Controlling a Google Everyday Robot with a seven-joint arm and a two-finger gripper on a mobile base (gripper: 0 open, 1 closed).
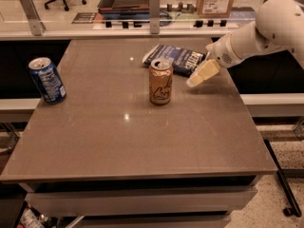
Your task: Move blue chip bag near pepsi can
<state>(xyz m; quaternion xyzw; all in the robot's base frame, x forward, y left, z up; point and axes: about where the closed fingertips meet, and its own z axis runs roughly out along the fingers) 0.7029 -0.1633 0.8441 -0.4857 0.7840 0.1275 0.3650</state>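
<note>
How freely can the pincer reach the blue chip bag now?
Probably yes. The pincer hangs right at the blue chip bag's right end, with nothing between them. The orange-tan can stands in front of the bag's left part, off the pincer's path.

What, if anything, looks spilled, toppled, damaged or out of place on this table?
Nothing stands out. The pepsi can and the orange-tan can stand upright, the blue chip bag lies flat behind it, and the gripper hangs beside the bag. No spill shows.
</note>
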